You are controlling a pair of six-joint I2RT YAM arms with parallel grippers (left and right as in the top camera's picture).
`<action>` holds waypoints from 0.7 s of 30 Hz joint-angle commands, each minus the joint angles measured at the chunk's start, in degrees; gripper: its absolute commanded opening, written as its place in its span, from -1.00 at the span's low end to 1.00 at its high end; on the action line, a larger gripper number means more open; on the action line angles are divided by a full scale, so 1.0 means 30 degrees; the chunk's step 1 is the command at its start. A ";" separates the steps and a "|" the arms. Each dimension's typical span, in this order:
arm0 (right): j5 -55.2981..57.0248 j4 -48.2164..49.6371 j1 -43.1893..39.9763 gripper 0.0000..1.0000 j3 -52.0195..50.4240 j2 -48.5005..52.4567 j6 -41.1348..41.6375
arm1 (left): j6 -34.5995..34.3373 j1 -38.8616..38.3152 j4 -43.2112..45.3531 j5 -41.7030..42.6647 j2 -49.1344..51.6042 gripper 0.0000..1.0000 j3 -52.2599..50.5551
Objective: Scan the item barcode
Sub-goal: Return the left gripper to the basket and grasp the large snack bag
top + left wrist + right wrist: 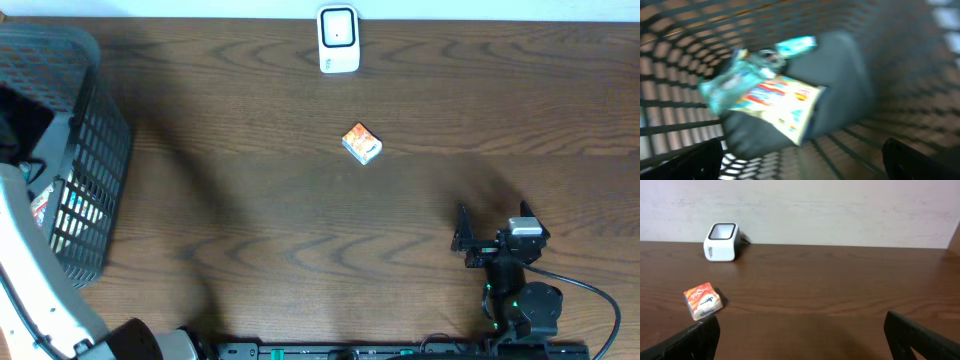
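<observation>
A small orange and white box lies on the table's middle, also low on the left in the right wrist view. The white barcode scanner stands at the far edge, facing the table. My right gripper rests near the front right, open and empty, well short of the box. My left gripper is inside the black basket, open with nothing between its fingers. A blurred teal and yellow snack packet lies just beyond it on the basket's dark floor.
The black mesh basket stands at the table's left edge, and my left arm reaches into it from the front. Its mesh walls close in round the left gripper. Bare wood lies between box, scanner and right gripper.
</observation>
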 commanded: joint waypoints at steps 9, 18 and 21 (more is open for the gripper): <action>0.0007 -0.0080 -0.0095 0.99 -0.0029 -0.0066 -0.0138 | -0.0444 0.2361 0.0430 -0.1843 0.2565 1.00 -0.2630; 0.0000 -0.0080 -0.0095 0.99 -0.0029 -0.0066 -0.0138 | -0.3840 0.2601 -0.0736 -0.1843 0.5202 1.00 -0.2696; 0.0007 -0.0080 -0.0095 0.99 -0.0029 -0.0066 -0.0138 | -0.5595 0.2863 -0.0831 -0.1843 0.5486 1.00 -0.2769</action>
